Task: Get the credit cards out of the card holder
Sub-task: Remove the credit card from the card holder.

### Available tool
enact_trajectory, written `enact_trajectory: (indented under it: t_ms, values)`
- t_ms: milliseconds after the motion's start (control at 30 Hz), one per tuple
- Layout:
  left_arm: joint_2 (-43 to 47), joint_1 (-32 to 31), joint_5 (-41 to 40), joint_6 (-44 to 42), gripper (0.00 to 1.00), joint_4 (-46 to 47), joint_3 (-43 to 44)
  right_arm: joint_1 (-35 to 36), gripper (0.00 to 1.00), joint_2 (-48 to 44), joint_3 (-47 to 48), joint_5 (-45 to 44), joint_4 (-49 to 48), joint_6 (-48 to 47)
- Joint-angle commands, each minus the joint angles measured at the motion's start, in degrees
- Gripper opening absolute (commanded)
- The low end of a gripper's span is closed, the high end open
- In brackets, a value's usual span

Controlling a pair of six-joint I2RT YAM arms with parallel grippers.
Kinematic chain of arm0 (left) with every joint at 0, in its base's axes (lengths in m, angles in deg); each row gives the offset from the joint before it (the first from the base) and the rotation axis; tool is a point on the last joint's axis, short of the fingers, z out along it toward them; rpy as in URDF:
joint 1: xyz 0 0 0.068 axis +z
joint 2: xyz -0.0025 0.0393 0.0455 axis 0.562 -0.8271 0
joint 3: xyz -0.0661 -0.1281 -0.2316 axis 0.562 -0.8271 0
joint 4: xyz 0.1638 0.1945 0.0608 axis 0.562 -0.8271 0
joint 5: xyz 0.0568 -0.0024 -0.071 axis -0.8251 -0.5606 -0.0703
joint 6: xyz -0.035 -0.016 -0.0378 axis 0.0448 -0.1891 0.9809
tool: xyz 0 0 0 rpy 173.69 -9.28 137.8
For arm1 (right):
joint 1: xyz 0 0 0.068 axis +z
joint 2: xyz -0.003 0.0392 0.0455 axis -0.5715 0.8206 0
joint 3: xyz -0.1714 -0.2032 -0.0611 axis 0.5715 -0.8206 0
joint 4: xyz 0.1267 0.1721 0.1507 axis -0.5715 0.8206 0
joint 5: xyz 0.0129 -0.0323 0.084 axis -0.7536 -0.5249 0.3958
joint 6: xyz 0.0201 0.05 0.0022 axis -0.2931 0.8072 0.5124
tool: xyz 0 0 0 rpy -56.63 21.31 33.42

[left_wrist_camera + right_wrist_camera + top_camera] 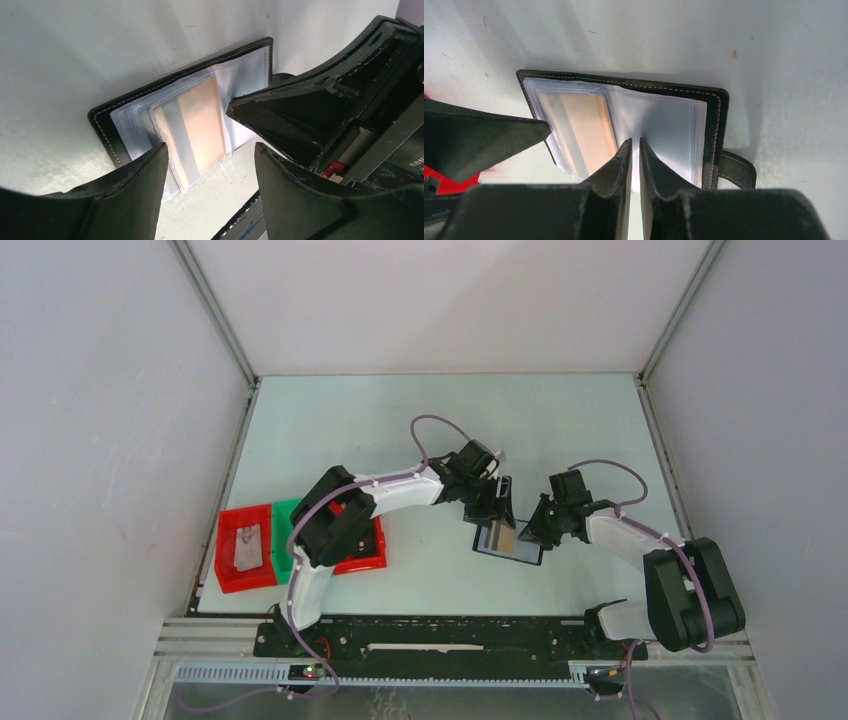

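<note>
The black card holder [487, 540] lies open on the table between both arms. Clear plastic sleeves fill it, and a tan credit card [508, 539] sits inside one sleeve. In the left wrist view the holder [107, 127] and tan card [197, 127] lie just beyond my open left gripper [210, 150], which hovers at the holder's near edge [495, 505]. My right gripper [634, 141] is shut, its tips on the clear sleeves at the holder's fold [714, 115], beside the tan card [581, 130]. I see nothing between its fingers. No other card shows in the holder.
Red tray [226, 562] at the left table edge holds a pale grey flat piece [246, 545]. A green tray [288, 530] and another red tray [365, 550] lie beside it under the left arm. The holder's strap [739, 170] sticks out on its right side.
</note>
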State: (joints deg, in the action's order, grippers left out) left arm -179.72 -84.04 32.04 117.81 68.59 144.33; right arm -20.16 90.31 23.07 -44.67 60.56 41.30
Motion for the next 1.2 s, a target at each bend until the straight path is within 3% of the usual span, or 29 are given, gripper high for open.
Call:
enact_trajectory:
  t_ms: [0, 867, 1033, 1167]
  values:
    - [-0.76, -0.78, 4.67, 0.13, 0.69, 2.23, 0.7, -0.37, 0.18, -0.35, -1.31, -2.11, 0.87, -0.95]
    - [-0.13, -0.79, 13.29, 6.91, 0.69, 11.24, -0.17, -0.64, 0.18, -0.59, -1.35, -2.19, 1.21, -1.36]
    - [2.52, -0.79, 2.35, 2.01, 0.7, 3.34, -0.58, -0.81, 0.18, -1.88, -1.46, -2.31, 1.79, -1.37]
    - [3.43, -0.82, -1.2, 0.93, 0.7, 1.06, -1.18, -1.02, 0.18, -5.12, -1.53, -2.22, 2.91, -1.0]
